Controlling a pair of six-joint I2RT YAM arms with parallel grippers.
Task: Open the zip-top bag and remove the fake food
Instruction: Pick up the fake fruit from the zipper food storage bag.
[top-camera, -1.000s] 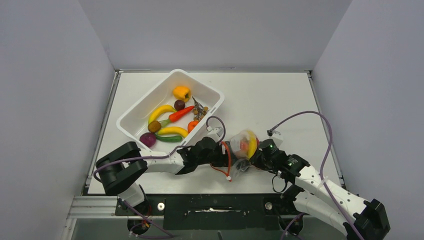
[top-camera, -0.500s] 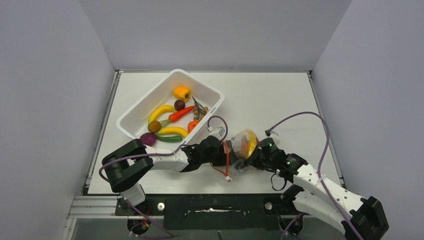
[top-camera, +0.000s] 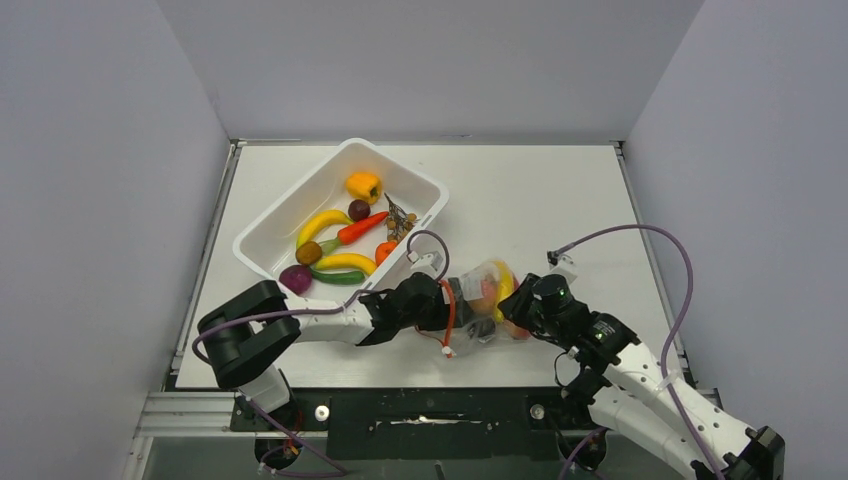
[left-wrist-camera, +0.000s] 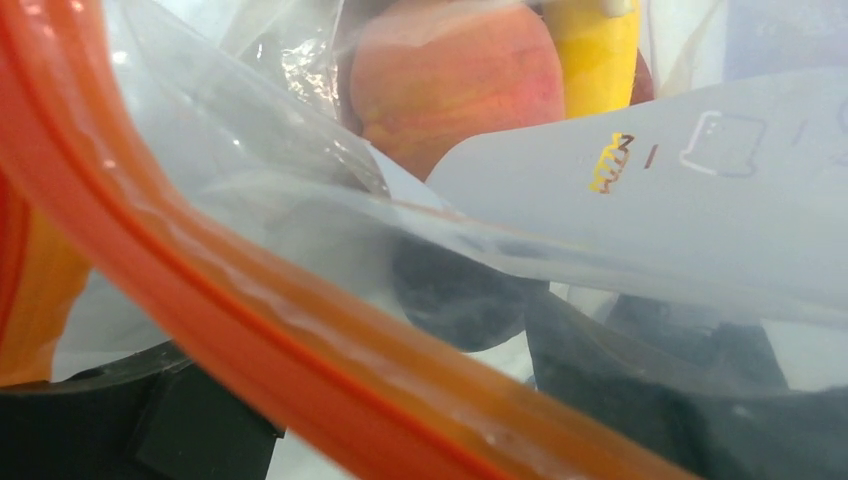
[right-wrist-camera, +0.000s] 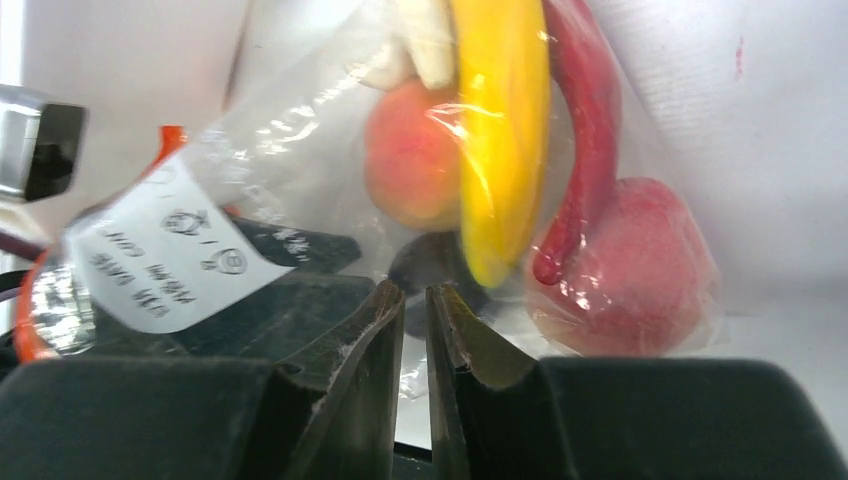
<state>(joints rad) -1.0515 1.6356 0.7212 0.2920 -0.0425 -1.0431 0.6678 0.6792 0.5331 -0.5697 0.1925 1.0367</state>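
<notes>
The zip-top bag (top-camera: 484, 300) lies near the table's front between my two grippers, with its red-orange zip strip (top-camera: 449, 312) looping on the left side. Inside it I see a peach (right-wrist-camera: 415, 170), a yellow banana (right-wrist-camera: 505, 130), a red chili (right-wrist-camera: 582, 120), a pink-red fruit (right-wrist-camera: 635, 270) and a dark plum (right-wrist-camera: 435, 262). My left gripper (top-camera: 446, 302) is open at the bag's zip edge; the strip (left-wrist-camera: 260, 330) fills its wrist view. My right gripper (right-wrist-camera: 415, 292) is closed just above the bag's right side, jaws almost touching.
A white tub (top-camera: 262, 232) at the back left holds several loose toy fruits and vegetables. A white label (right-wrist-camera: 165, 255) is stuck on the bag. Purple cables arc over both arms. Grey walls enclose the table on three sides.
The right arm has swung its wrist up and away from the bag. The bag has stayed in about the same place between the grippers. The left arm has barely moved.
</notes>
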